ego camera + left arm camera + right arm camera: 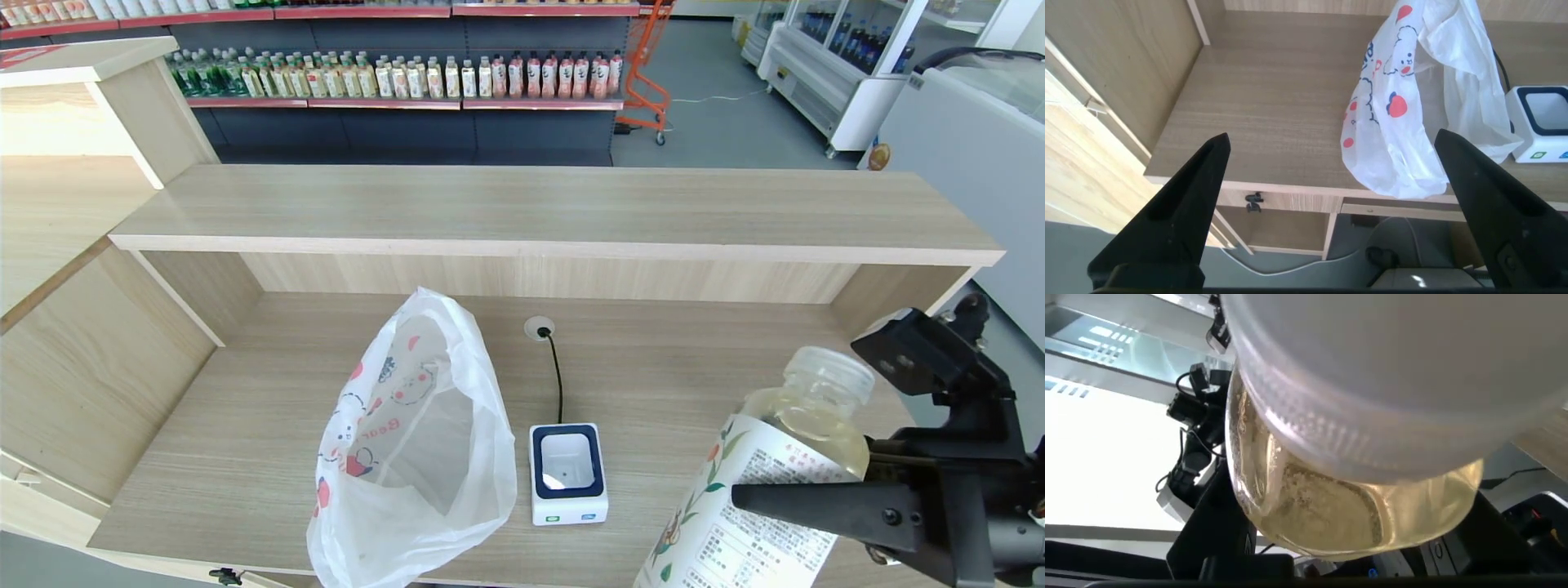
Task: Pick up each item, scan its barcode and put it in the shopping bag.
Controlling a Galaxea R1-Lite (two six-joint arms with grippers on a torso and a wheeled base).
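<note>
A clear bottle (804,425) of pale yellow drink with a white cap and printed label hangs tilted above the counter's front right corner, my right gripper (767,490) shut on its body. In the right wrist view the bottle's cap (1388,367) and shoulder (1355,506) are very close. The white printed shopping bag (416,441) stands open at the middle-left of the counter. Just right of it lies the white and blue barcode scanner (567,474), its window facing up. My left gripper (1331,143) is open, hovering off the counter's front edge near the bag (1413,106) and the scanner (1543,122).
The wooden counter (245,457) has side walls and a raised ledge (555,208) along the back. The scanner's black cable (558,376) runs to a hole in the counter. Drink shelves (392,77) and a freezer (971,139) stand beyond.
</note>
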